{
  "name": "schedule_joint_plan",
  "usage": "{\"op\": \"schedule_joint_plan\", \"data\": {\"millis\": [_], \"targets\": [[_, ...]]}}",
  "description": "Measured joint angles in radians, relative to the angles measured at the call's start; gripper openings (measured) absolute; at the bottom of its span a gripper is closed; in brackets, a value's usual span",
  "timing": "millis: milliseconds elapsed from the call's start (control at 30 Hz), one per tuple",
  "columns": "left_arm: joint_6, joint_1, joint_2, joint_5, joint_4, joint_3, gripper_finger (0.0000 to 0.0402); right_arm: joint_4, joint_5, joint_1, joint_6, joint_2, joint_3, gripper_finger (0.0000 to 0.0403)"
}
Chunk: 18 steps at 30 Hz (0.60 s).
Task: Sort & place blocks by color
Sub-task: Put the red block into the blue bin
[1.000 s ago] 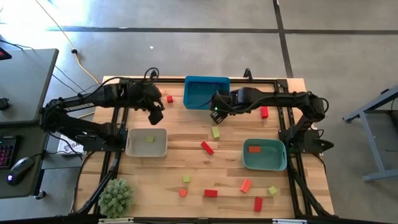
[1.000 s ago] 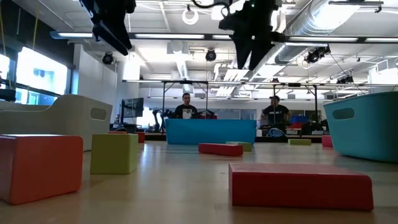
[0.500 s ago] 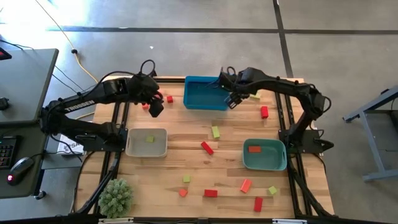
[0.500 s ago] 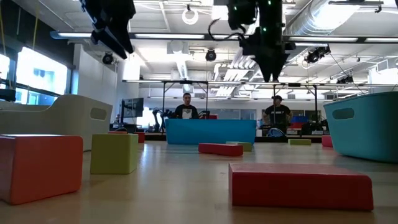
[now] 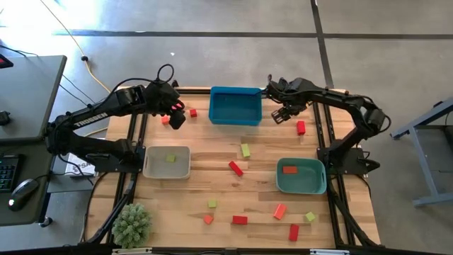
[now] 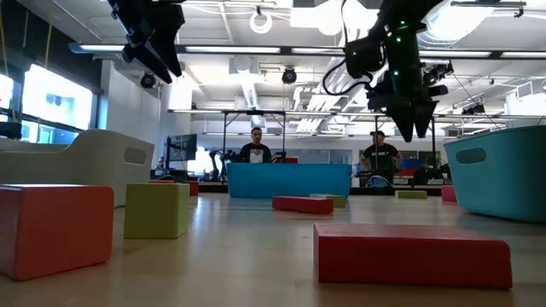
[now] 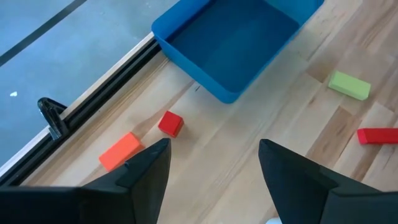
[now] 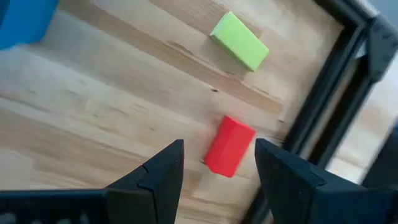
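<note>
Right wrist view: right claw (image 8: pixel 214 165) open, empty, red block (image 8: pixel 229 145) in full view; left claw (image 7: pixel 211 165) open.

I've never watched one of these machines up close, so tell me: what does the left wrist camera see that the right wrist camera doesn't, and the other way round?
Only the left wrist view shows most of the blue tray, a small red cube and an orange-red block beside it, with the open left gripper above them.

Only the right wrist view shows a red oblong block between the open right gripper fingers, near the black frame rail.

Both show bare wooden table and yellow-green blocks, probably different ones.
</note>
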Motion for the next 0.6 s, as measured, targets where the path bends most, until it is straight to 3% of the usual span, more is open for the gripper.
{"op": "schedule_joint_plan", "data": {"millis": [600], "targets": [[0.000, 0.004, 0.000, 0.000, 0.000, 0.000, 0.0231, 0.146, -0.113, -0.144, 0.112, -0.035, -0.243, 0.0186]]}}
